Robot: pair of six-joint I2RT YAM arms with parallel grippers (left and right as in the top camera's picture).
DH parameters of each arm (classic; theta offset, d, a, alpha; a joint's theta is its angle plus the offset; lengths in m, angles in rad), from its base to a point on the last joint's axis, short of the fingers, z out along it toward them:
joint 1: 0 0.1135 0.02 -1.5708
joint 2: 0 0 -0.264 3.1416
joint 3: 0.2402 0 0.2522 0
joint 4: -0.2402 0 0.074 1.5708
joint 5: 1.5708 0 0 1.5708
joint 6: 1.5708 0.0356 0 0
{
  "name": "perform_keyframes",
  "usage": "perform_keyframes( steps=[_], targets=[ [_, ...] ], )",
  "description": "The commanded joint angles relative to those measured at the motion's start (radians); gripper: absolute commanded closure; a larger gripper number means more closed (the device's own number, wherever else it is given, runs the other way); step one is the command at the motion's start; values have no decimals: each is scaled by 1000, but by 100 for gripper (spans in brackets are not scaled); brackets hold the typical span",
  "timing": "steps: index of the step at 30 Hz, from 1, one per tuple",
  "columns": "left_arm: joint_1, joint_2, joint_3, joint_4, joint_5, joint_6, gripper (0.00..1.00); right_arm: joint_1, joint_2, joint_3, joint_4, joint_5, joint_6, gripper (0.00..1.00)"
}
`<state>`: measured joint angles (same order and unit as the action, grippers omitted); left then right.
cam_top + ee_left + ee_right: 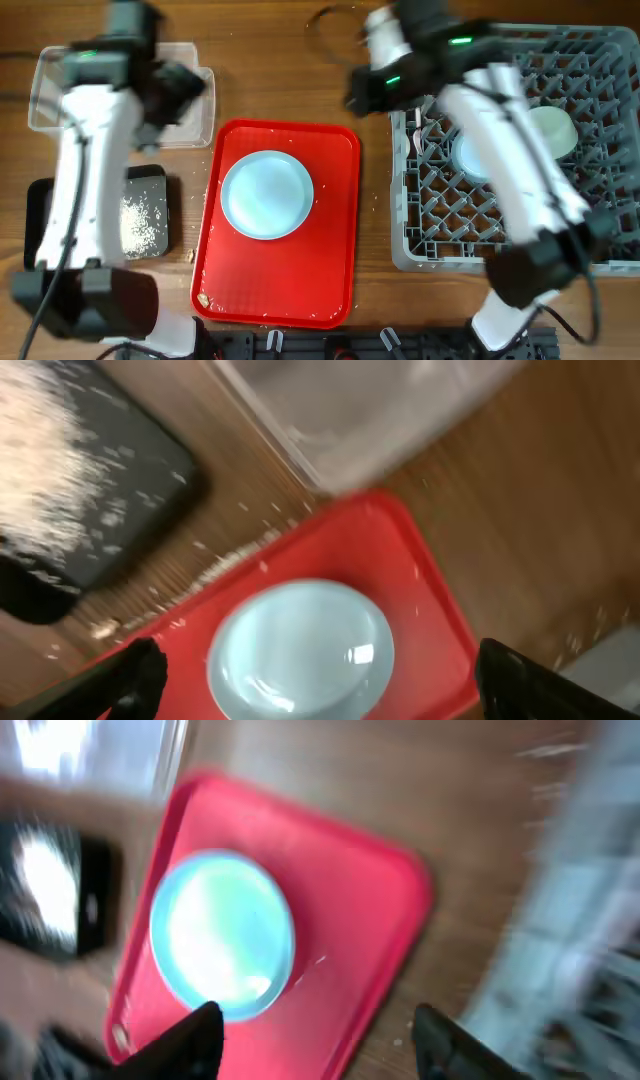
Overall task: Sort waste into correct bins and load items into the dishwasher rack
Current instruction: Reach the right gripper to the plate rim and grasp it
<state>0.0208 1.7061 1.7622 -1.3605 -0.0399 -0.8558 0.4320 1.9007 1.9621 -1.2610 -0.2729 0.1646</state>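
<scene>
One plate point(222, 935) lies apart from the right claw point(318, 1038).

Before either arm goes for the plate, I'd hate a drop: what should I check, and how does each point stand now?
1. Light-blue plate lies flat on red tray, nothing on it: ok.
2. Left gripper open, empty: ok.
3. Right gripper open, empty: ok.
4. Free slot in dishwasher rack: cannot tell; right arm covers much of it.
5. Wrist views sharp: not ok, both blurred.
</scene>
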Motion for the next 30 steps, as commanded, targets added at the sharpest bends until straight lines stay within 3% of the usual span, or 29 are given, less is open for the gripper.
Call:
perform_keyframes(
  steps=[1, 5, 10, 18, 23, 25, 30],
  targets=[
    [142, 2, 2, -55, -26, -23, 0, 126, 135, -8, -16, 17, -125, 42],
    [282, 3, 2, -107, -26, -23, 0, 229, 245, -8, -22, 138, -166, 43],
    [423, 3, 2, -124, -26, -19, 0, 271, 368, -8, 24, 150, -190, 42],
    [493, 3, 2, -125, -26, -20, 0, 272, 466, -8, 88, 136, -190, 51],
    [493, 3, 2, -125, -26, -20, 0, 271, 482, -8, 125, 148, -175, 78],
    [493, 3, 2, -125, -26, -19, 0, 271, 482, -6, 136, 178, -131, 95],
    [493, 3, 2, -125, -26, -20, 0, 254, 480, -5, 119, 198, -94, 95]
  ],
)
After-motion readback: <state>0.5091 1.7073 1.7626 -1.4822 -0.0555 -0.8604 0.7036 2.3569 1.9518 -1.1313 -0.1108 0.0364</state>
